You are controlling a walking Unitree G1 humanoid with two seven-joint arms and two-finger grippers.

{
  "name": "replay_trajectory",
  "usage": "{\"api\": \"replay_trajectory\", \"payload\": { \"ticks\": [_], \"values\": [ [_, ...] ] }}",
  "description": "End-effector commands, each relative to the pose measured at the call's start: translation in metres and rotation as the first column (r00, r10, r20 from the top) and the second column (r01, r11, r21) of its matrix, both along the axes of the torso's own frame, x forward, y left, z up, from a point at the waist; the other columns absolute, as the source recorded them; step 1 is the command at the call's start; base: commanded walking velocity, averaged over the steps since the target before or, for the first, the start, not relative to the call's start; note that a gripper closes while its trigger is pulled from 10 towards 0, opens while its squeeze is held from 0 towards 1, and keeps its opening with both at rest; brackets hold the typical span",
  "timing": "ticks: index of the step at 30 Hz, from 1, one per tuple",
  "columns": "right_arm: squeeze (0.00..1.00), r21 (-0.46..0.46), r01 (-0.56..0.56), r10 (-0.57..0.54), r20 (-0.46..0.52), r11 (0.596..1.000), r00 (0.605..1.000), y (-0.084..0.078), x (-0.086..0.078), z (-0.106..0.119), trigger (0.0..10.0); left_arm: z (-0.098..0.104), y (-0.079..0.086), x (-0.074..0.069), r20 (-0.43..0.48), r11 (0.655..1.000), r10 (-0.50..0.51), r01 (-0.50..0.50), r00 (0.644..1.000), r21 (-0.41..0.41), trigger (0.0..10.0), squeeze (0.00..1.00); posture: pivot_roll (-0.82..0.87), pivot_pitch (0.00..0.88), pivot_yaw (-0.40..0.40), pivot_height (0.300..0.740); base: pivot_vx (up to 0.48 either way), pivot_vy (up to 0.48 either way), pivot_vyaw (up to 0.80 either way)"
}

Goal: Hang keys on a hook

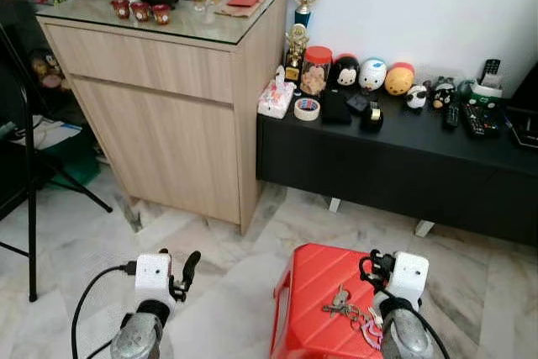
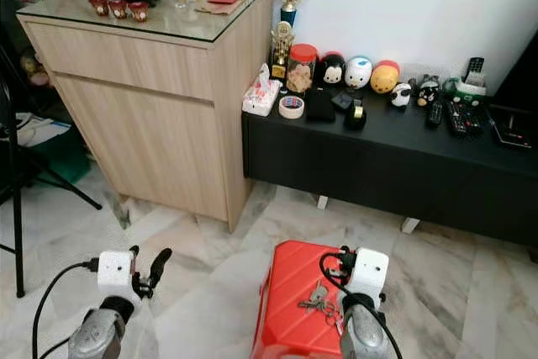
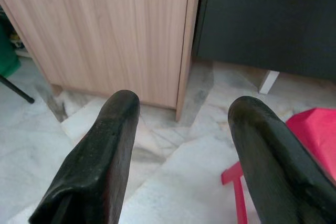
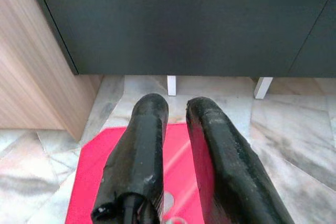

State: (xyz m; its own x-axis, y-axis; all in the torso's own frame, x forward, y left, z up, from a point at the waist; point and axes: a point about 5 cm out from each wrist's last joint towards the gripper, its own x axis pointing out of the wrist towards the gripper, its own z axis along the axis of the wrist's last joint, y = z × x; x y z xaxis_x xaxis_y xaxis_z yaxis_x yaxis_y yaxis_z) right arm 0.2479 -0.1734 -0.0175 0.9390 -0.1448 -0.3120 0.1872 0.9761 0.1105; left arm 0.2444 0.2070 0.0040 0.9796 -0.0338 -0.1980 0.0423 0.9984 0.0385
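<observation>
1. My right end effector (image 1: 376,268) hangs over the near right of the red stool (image 1: 307,283), its fingers (image 4: 142,145) narrowed to a slim gap with nothing between them
2. The keys (image 1: 346,304) lie on the stool top, just beside my right wrist and not yet picked up
3. My left end effector (image 1: 187,271) hovers over the marble floor (image 1: 227,258) at near left, fingers (image 3: 100,156) spread wide and holding nothing
4. Farther off stand the wooden cabinet (image 1: 168,98) at left and the low black table (image 1: 395,153) at right, crowded with toys and remotes
5. I judge the pickup is in hand: next I must widen the right fingers, drop onto the keys, then find a hook, which I cannot see here
</observation>
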Motion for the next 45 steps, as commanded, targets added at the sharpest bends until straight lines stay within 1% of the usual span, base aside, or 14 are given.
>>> {"api": "replay_trajectory", "payload": {
  "ticks": [1, 6, 10, 13, 15, 16, 17, 31, 35, 40, 45],
  "values": [
    [0.0, 0.004, 0.01, -0.01, -0.004, 1.0, 1.0, -0.001, 0.0, 0.001, 10.0, 0.002, -0.001, 0.0, 0.005, 1.0, -0.003, 0.003, 1.0, -0.01, 10.0, 0.0, 0.02, 0.0, -0.062, 0.664, 0.0, 0.0, 0.0],
    [0.0, 0.008, 0.012, -0.012, -0.005, 1.0, 1.0, 0.0, 0.003, 0.002, 10.0, 0.002, -0.002, 0.001, 0.001, 1.0, -0.001, 0.001, 1.0, -0.013, 10.0, 0.0, 0.02, 0.0, -0.062, 0.664, 0.0, 0.0, 0.0],
    [0.0, 0.012, 0.004, -0.004, -0.004, 1.0, 1.0, 0.002, 0.005, 0.004, 10.0, 0.005, -0.002, 0.005, 0.007, 1.0, 0.013, -0.013, 1.0, -0.027, 10.0, 0.0, 0.02, 0.008, -0.062, 0.664, 0.0, 0.0, 0.0],
    [0.0, 0.028, -0.002, 0.003, -0.025, 1.0, 1.0, 0.005, 0.006, 0.002, 10.0, 0.007, -0.003, 0.006, 0.014, 1.0, 0.011, -0.011, 1.0, -0.029, 10.0, 0.0, 0.02, 0.009, -0.059, 0.664, 0.0, 0.0, 0.0],
    [0.0, 0.038, -0.009, 0.01, -0.036, 0.999, 0.999, 0.008, 0.006, 0.001, 10.0, 0.008, -0.003, 0.007, 0.015, 1.0, 0.004, -0.004, 1.0, -0.025, 10.0, 0.0, 0.02, 0.009, -0.059, 0.655, 0.0, 0.0, 0.0],
    [0.0, 0.035, -0.016, 0.018, -0.035, 0.999, 0.999, 0.009, 0.005, 0.001, 10.0, 0.008, -0.003, 0.007, 0.014, 1.0, 0.002, -0.002, 1.0, -0.024, 10.0, 0.0, 0.02, 0.01, -0.058, 0.646, 0.0, 0.0, 0.0],
    [0.0, 0.036, -0.023, 0.024, -0.024, 0.999, 0.999, 0.01, 0.005, 0.001, 10.0, 0.007, -0.003, 0.007, 0.009, 1.0, 0.001, -0.001, 1.0, -0.023, 10.0, 0.0, 0.02, 0.01, -0.057, 0.646, 0.0, 0.0, 0.0],
    [0.0, 0.043, -0.03, 0.033, -0.056, 0.999, 0.998, 0.009, 0.002, -0.003, 10.0, 0.007, -0.003, 0.006, -0.003, 1.0, -0.003, 0.002, 1.0, -0.029, 10.0, 0.0, 0.02, 0.011, -0.058, 0.646, 0.0, 0.0, 0.0],
    [0.0, 0.031, -0.057, 0.058, -0.051, 0.998, 0.997, 0.01, 0.003, -0.002, 10.0, 0.008, -0.006, 0.008, 0.0, 0.999, -0.007, 0.007, 1.0, -0.032, 10.0, 0.0, 0.02, 0.01, -0.058, 0.646, 0.0, 0.0, 0.0],
    [0.0, 0.045, -0.081, 0.084, -0.064, 0.996, 0.994, 0.013, 0.002, -0.005, 10.0, 0.01, -0.006, 0.009, 0.005, 0.999, -0.013, 0.013, 1.0, -0.034, 10.0, 0.0, 0.02, 0.009, -0.057, 0.646, 0.0, 0.0, 0.7],
    [0.0, 0.058, -0.073, 0.077, -0.072, 0.996, 0.994, 0.012, 0.001, -0.007, 10.0, 0.01, -0.007, 0.01, 0.007, 0.999, -0.014, 0.014, 1.0, -0.035, 10.0, 0.0, 0.02, 0.008, -0.057, 0.646, 0.198, 0.0, 0.0]
  ]
}}
